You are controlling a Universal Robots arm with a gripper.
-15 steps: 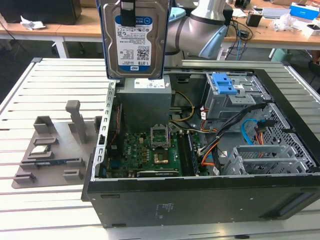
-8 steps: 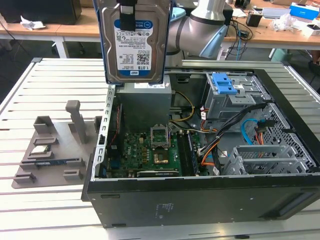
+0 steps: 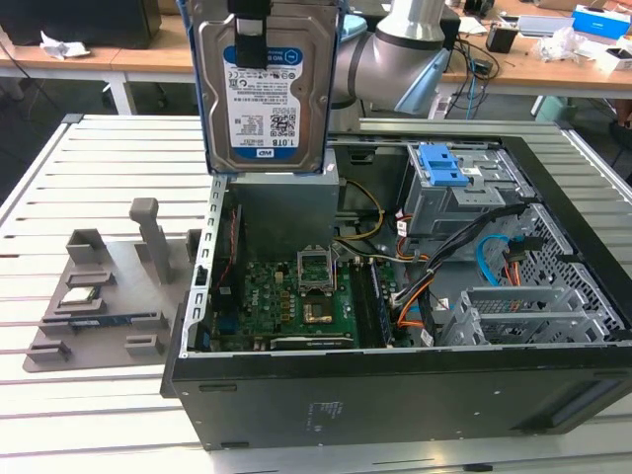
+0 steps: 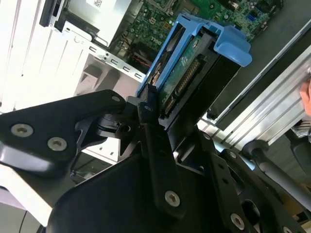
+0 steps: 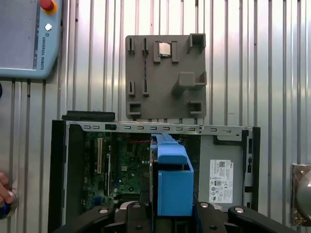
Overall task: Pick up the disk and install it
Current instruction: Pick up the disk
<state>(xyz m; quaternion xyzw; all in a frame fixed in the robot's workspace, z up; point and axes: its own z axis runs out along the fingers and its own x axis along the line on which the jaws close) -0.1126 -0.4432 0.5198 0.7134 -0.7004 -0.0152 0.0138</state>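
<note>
Holding the disk (image 3: 262, 94) clamped between my fingers (image 3: 252, 39), I have it hanging on edge, clear above the open computer case (image 3: 395, 385), its label facing the exterior camera. It hangs over the grey power-supply box (image 3: 281, 202) and the motherboard (image 3: 296, 296), toward the exterior view's left of the case. That puts it well apart from the empty, slotted silver cage at the exterior view's near right, which I take for its seat. In the second wrist view my grasp sits on the flat faces near one end, with the blue carrier frame (image 4: 228, 43) fitted round the disk beyond it. I judge this to be the carry. Doing it well means a firm clamp so the body cannot swing or slip, enough height to pass over the loose cables (image 3: 482, 259), and long edges squared to the cage. The grey parts tray (image 3: 99, 296) on the slatted tabletop (image 3: 59, 415) lies off to the side, out of the way
</note>
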